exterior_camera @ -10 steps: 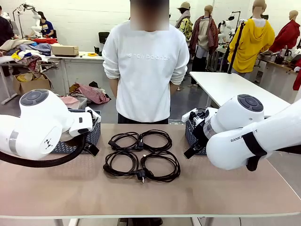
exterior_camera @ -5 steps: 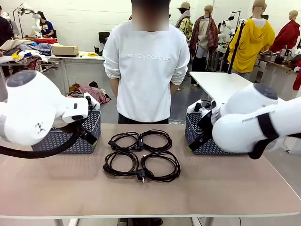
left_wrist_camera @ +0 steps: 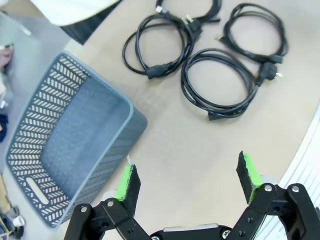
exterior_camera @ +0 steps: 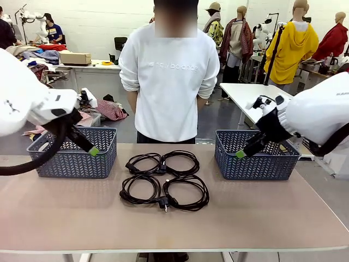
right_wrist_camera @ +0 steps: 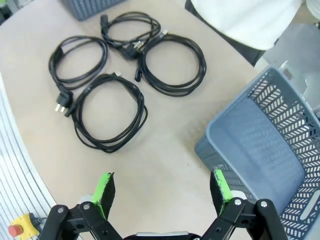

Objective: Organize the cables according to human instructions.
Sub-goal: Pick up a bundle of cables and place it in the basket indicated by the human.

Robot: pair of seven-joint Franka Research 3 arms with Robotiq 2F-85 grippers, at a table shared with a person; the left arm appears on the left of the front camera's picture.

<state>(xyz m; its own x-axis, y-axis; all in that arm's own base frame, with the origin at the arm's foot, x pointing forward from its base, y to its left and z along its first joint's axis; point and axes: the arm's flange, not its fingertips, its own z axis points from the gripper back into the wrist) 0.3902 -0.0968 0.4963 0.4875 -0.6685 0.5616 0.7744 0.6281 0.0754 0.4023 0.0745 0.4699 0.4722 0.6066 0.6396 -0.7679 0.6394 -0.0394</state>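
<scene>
Up over the left side of the table (exterior_camera: 245, 218), my left gripper (left_wrist_camera: 186, 170) hangs spread wide and empty, just beside the left basket (exterior_camera: 73, 164). On the right, my right gripper (right_wrist_camera: 162, 181) is also wide and empty, by the right basket (exterior_camera: 256, 164). Four coiled cables (exterior_camera: 162, 165) lie mid-table between the baskets, two near, two far, coils touching. The human (exterior_camera: 169, 82) stands at the far edge, hands behind back.

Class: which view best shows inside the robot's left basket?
Left wrist view: it looks down into the left basket to its bare floor. Front view gives mostly its outer wall; right wrist view, one corner.
</scene>
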